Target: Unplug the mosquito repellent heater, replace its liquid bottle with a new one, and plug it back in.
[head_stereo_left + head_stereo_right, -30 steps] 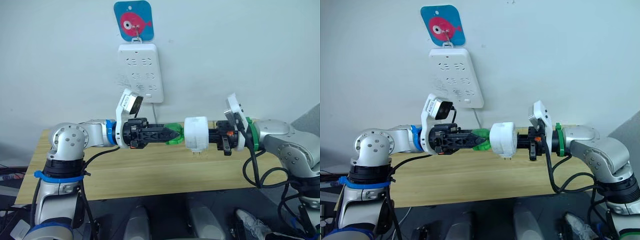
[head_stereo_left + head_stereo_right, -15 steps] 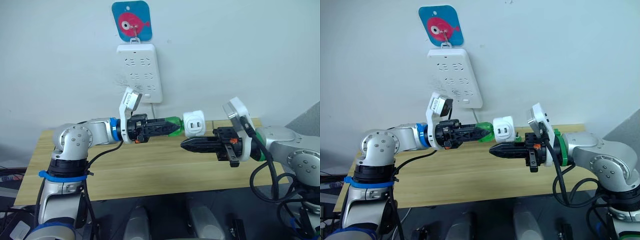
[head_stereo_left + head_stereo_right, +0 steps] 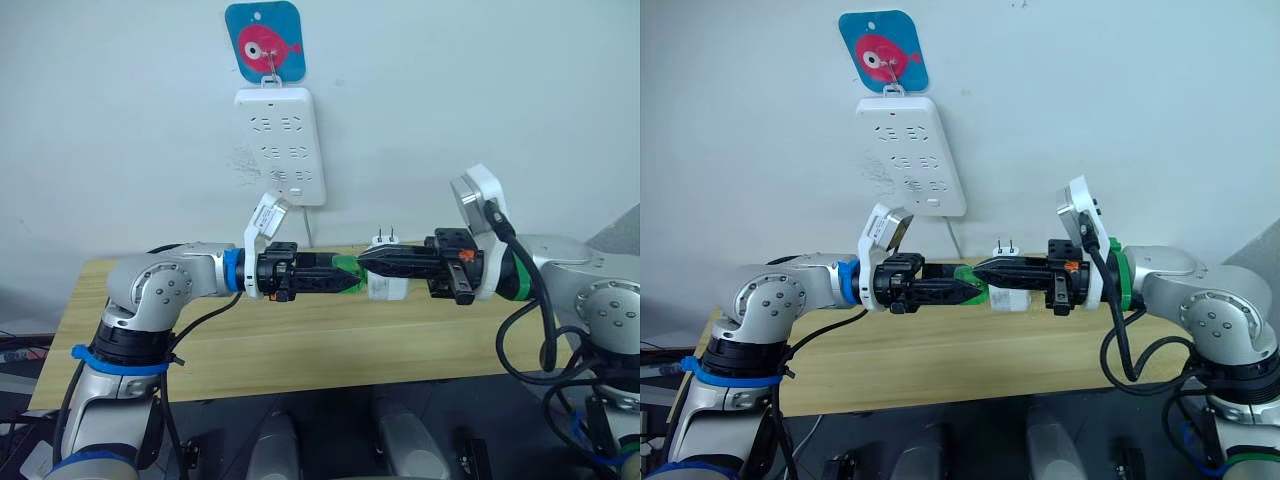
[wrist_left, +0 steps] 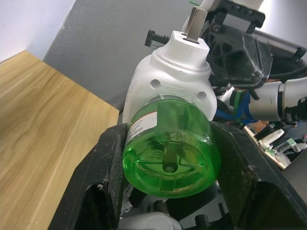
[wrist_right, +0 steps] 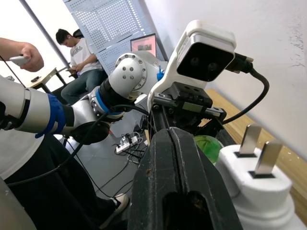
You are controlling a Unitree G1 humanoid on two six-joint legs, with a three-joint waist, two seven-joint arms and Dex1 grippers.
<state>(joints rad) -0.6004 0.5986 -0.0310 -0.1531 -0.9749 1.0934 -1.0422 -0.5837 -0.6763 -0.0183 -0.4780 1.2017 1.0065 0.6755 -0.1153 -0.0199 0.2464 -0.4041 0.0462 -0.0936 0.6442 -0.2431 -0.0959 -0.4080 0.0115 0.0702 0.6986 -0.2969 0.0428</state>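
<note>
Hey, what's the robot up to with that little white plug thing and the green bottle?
The robot holds the mosquito repellent heater in the air over a wooden table, unplugged from the power strip on the wall. Its left gripper is clamped on the green liquid bottle, which is fitted into the heater. The heater's prongs point up. The right gripper is shut, its tips reaching in alongside the heater; I can't tell if they touch it.

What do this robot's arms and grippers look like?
Both arms are silver-grey metal with rounded joints and loose black cables. The left arm has blue rings, the right a green ring. Each ends in a black two-fingered gripper, left gripper and right gripper, with a white camera housing mounted at the wrist.
</note>
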